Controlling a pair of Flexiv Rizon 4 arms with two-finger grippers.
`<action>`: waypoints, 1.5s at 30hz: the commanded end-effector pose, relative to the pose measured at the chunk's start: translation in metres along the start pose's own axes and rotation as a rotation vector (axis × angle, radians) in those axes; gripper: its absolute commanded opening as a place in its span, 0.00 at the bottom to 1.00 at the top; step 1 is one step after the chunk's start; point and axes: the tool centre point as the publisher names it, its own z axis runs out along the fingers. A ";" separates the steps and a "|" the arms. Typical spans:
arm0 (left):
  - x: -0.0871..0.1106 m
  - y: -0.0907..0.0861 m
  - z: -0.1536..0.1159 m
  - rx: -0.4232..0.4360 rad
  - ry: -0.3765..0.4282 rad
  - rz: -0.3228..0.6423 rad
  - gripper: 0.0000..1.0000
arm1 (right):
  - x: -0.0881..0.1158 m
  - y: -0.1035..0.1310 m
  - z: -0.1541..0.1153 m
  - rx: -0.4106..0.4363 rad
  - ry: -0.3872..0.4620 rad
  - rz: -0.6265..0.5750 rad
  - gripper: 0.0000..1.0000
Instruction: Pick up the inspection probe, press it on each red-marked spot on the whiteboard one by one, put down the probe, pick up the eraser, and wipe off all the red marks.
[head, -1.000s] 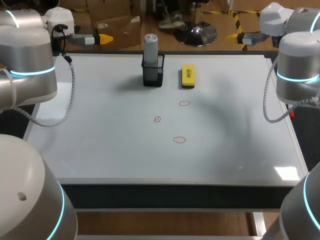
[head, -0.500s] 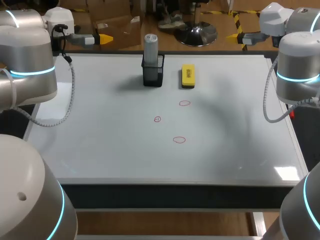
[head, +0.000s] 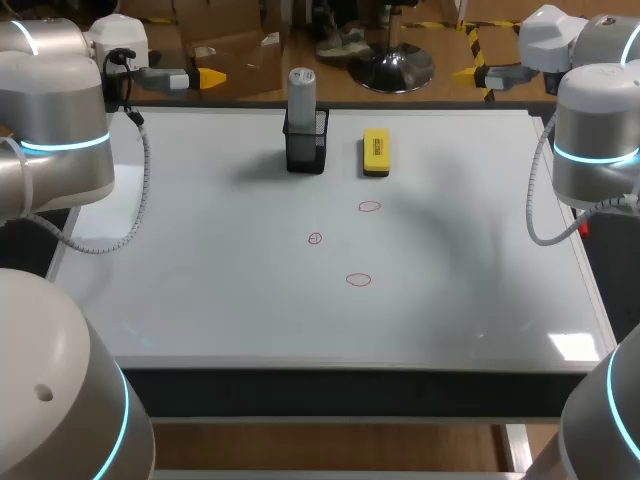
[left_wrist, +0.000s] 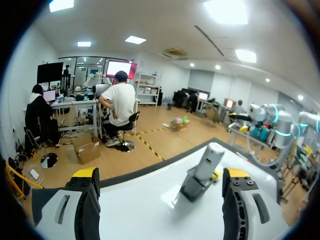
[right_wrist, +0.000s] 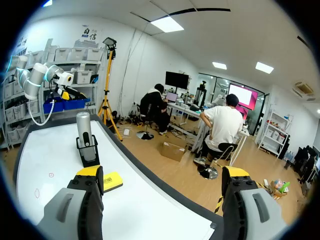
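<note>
Holder (head: 306, 143): black mesh cup, 12 o'clock on whiteboard (head: 200, 280); probe (head: 301, 90) stands upright inside. Eraser (head: 376, 152): yellow, flat on board, just beside holder at its 3 o'clock. Red marks (head: 358, 279): three, toward holder's 5 o'clock. Left gripper (left_wrist: 162, 174): board's 10 o'clock corner, fingers spread wide, empty. Right gripper (right_wrist: 161, 172): 2 o'clock corner, likewise spread, touching nothing.

The left arm (head: 55, 140) bends in from the left side. The left gripper (head: 205, 77) sticks out sideways, pointing toward the middle. Its two fingers (left_wrist: 86, 175) are spread wide apart and hold nothing. The right arm (head: 597, 140) bends in from the right side. The right gripper (head: 470, 74) points toward the middle too, spread wide and holding nothing.
</note>
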 end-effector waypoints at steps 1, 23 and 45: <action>0.000 -0.001 -0.001 -0.005 0.003 -0.001 1.00 | 0.000 0.000 0.000 0.001 0.001 0.000 1.00; 0.085 -0.001 0.009 0.126 0.571 0.218 1.00 | 0.000 0.000 0.000 0.001 0.001 0.000 1.00; 0.133 0.012 0.055 0.222 0.823 0.212 1.00 | 0.000 0.000 0.000 0.001 0.001 0.000 1.00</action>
